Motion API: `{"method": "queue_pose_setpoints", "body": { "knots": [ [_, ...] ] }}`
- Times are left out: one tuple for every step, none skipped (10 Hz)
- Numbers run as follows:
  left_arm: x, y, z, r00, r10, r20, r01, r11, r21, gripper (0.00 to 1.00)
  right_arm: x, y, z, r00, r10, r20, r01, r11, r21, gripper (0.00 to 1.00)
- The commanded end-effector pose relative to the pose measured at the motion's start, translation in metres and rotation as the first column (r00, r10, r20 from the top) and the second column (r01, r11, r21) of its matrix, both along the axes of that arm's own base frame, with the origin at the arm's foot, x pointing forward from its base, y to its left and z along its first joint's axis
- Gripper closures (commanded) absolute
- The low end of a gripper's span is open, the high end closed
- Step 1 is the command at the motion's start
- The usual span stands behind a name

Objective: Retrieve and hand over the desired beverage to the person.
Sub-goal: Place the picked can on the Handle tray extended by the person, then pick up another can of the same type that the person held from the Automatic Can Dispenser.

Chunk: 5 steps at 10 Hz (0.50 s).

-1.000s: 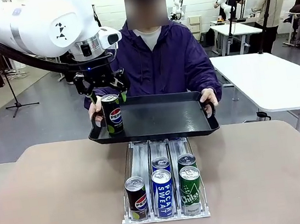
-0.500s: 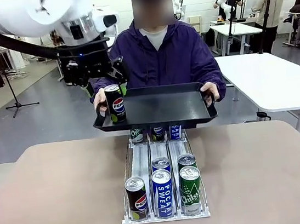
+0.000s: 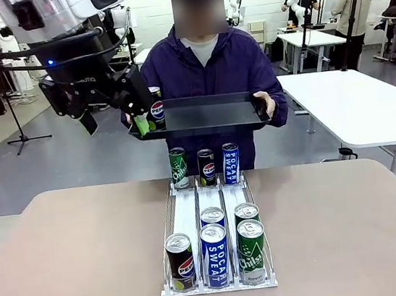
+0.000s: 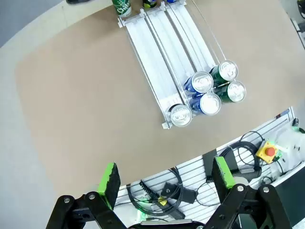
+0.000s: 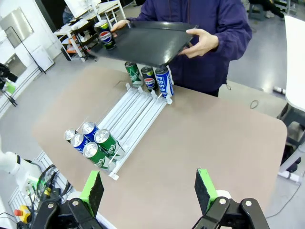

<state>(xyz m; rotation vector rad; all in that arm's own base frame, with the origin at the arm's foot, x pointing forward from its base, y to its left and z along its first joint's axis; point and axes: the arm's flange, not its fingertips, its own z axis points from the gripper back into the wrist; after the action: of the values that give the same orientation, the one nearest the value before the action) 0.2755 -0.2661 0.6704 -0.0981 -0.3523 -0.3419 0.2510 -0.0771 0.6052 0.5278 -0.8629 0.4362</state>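
Observation:
The person (image 3: pixel 205 67) in the dark purple jacket stands at the far side and holds a black tray (image 3: pixel 212 113) in both hands at chest height. A black Pepsi can (image 3: pixel 156 108) stands upright on the tray's left end, and shows too in the right wrist view (image 5: pixel 106 34). My left gripper (image 3: pixel 114 122) hangs open just left of the tray, tilted, apart from the can; in its own view (image 4: pixel 167 176) nothing sits between the green pads. My right gripper (image 5: pixel 148 187) is open and empty, high above the near table edge.
A white three-lane can rack (image 3: pixel 209 205) lies in the middle of the brown table (image 3: pixel 68 267). Several cans crowd its near end, with a Pepsi (image 3: pixel 180 261) at front left, and three stand at its far end (image 3: pixel 206 166). White tables and other people are behind on the right.
The person has drawn the tray with the Pepsi can back, away from the rack. My left gripper has drawn up and to the left, away from the can.

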Motion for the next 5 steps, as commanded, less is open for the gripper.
{"method": "queue_pose_setpoints", "body": {
  "knots": [
    [0.0041,0.009,-0.004,0.999,-0.029,-0.022,0.028,1.0,-0.012,0.0,0.0015,0.0006,-0.0009,1.0,0.022,0.001,-0.022,1.0,0.017,0.0],
    [0.0,0.0,0.0,1.0,0.0,0.0,0.0,1.0,0.0,0.0,0.0015,0.0006,-0.0009,1.0,0.022,0.001,-0.022,1.0,0.017,0.0],
    [0.0,0.0,0.0,1.0,0.0,0.0,0.0,1.0,0.0,0.0,0.0015,0.0006,-0.0009,1.0,0.022,0.001,-0.022,1.0,0.017,0.0],
    [0.0,0.0,0.0,1.0,0.0,0.0,0.0,1.0,0.0,0.0,0.0015,0.0006,-0.0009,1.0,0.022,0.001,-0.022,1.0,0.017,0.0],
    [0.0,0.0,0.0,1.0,0.0,0.0,0.0,1.0,0.0,0.0,0.0015,0.0006,-0.0009,1.0,0.022,0.001,-0.022,1.0,0.017,0.0]
  ]
}}
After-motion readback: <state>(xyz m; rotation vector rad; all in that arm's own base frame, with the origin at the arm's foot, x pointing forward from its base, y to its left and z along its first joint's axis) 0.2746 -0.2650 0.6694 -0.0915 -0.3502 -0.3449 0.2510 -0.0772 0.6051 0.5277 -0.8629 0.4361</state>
